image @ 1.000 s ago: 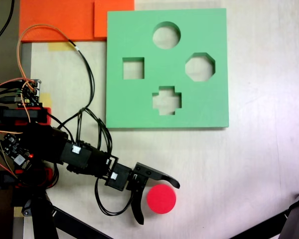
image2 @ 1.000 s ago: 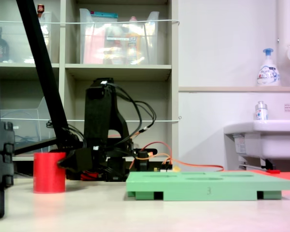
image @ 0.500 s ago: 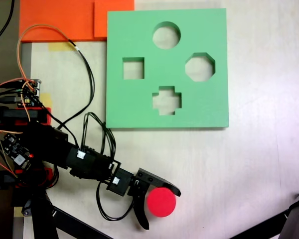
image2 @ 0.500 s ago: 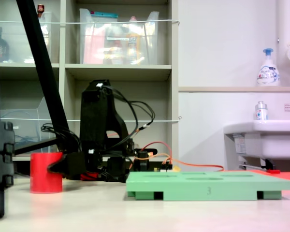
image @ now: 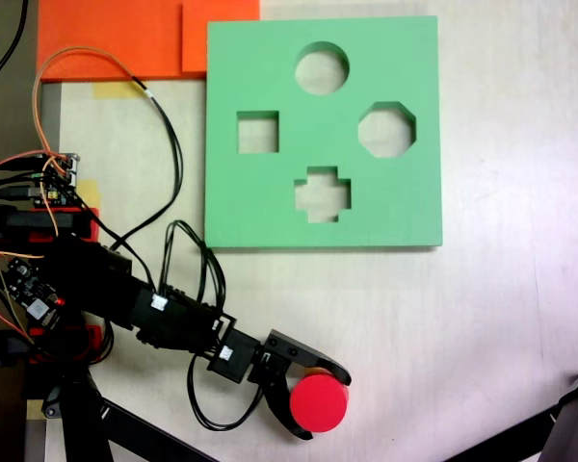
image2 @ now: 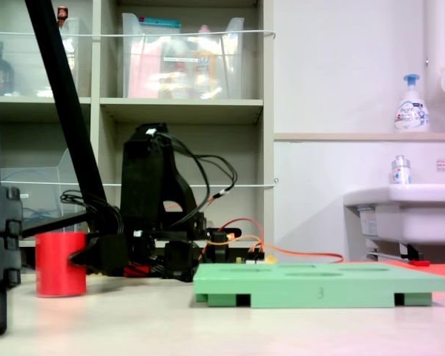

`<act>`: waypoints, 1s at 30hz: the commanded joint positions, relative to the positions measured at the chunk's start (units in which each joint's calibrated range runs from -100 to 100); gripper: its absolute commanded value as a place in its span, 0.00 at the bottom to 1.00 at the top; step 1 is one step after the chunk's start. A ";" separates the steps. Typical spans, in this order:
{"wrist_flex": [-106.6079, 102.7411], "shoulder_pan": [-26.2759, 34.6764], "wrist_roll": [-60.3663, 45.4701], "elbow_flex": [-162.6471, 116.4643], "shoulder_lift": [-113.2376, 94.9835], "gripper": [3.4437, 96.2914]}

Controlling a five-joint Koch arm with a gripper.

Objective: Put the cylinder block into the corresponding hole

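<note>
The red cylinder block (image: 320,402) stands upright on the pale table near the first exterior view's bottom edge, well below the green foam board (image: 270,197). The corresponding hole (image: 322,68), a round cut-out, lies near the board's far edge. My gripper (image: 327,407) reaches in from the first exterior view's left, one finger over the block's upper side and the other curved under its lower side, shut on it. In the second exterior view the cylinder block (image2: 61,264) rests on the table at the left, with the black gripper behind it and the green board (image2: 319,285) to its right.
The board also has a square cut-out (image: 257,132), an octagonal one (image: 386,129) and a cross-shaped one (image: 322,193). Orange foam sheets (image: 116,38) lie at the top left. Wires and a circuit board (image: 48,178) sit by the arm's base. A black stand leg (image: 559,428) crosses the bottom right corner.
The arm has swung toward the first exterior view's bottom edge, the jaws have closed around the red block, and the block has slid a little downward and rightward.
</note>
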 commanded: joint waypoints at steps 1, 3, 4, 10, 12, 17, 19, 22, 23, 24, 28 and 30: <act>6.17 0.24 -0.20 2.15 -0.42 0.41; 6.17 0.44 -0.20 2.15 -1.12 0.41; 6.17 0.49 -0.20 2.05 -2.10 0.41; 0.29 1.61 -0.10 0.75 -17.74 0.39; -4.33 2.34 -0.10 0.55 -25.98 0.39; -20.12 5.18 -0.10 1.45 -50.00 0.39; -23.78 6.74 -0.10 2.64 -56.84 0.39; -29.27 9.67 -0.10 4.04 -66.06 0.39; -31.10 10.45 -0.15 4.54 -68.58 0.39; -33.12 11.43 -0.15 4.74 -71.51 0.39; -36.30 16.02 -0.24 4.54 -79.47 0.39; -36.30 19.93 -0.44 4.34 -81.84 0.39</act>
